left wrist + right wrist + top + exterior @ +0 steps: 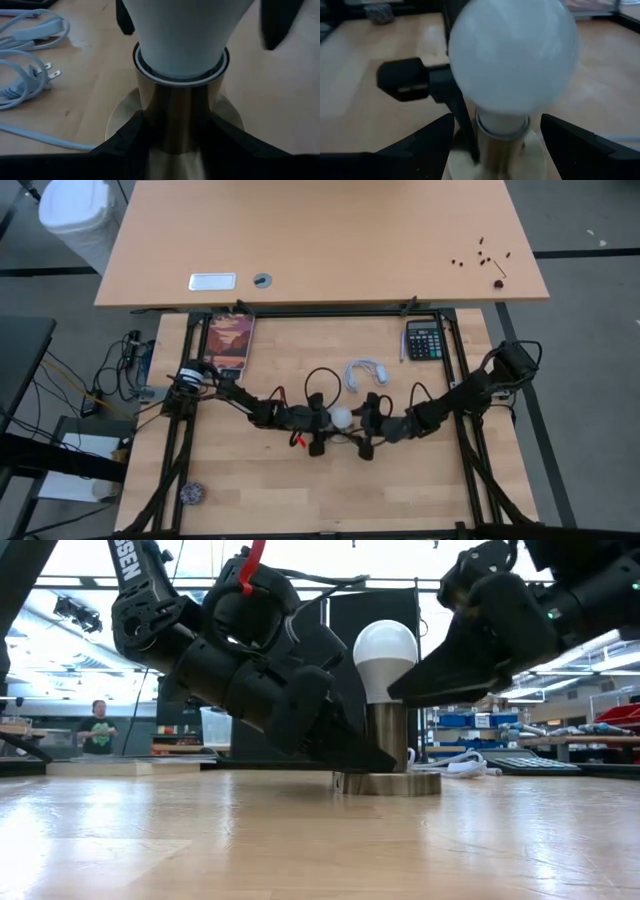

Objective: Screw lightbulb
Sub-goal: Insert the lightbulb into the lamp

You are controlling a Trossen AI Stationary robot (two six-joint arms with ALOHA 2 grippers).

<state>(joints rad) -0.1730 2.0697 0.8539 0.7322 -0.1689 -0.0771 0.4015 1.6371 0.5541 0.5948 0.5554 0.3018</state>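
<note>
- My left gripper (322, 420) reaches in low from the left and clamps the brass-coloured socket (180, 112) by its upright stem, one dark finger (131, 136) pressed to each side, just above the round base.
- The lightbulb (386, 657) stands upright in the socket's collar at the middle of the wooden table (250, 490), white globe uppermost.
- My right gripper (362, 420) comes in from the right at bulb height; its jaws stand wide, one finger either side of the bulb's neck, and I cannot tell whether they touch it.
- A coiled white cord (365, 372) lies behind the socket; a calculator (425, 339) sits at the far right.
</note>
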